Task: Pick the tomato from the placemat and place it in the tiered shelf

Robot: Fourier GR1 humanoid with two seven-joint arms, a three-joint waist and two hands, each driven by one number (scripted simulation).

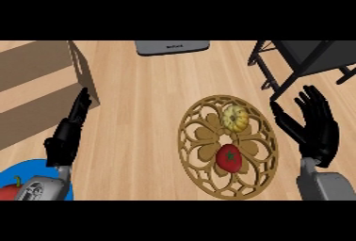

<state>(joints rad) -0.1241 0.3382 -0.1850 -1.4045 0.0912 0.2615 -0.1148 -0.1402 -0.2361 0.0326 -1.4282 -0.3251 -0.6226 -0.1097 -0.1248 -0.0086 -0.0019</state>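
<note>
A red tomato (229, 157) with a green stem lies on the round, gold, openwork placemat (197, 141), in its lower half. A small yellow squash (235, 117) sits on the same mat, farther away. The black tiered shelf (299, 61) stands at the back right. My right hand (313, 129) is open, fingers straight, just right of the placemat and apart from the tomato. My left hand (68, 132) is open at the left, fingers pointing away, far from the mat.
A cardboard box (42, 89) stands at the left. A grey flat device (172, 47) lies at the far edge. A blue plate (17, 172) with a red vegetable (8, 190) sits at the lower left, partly under my left forearm.
</note>
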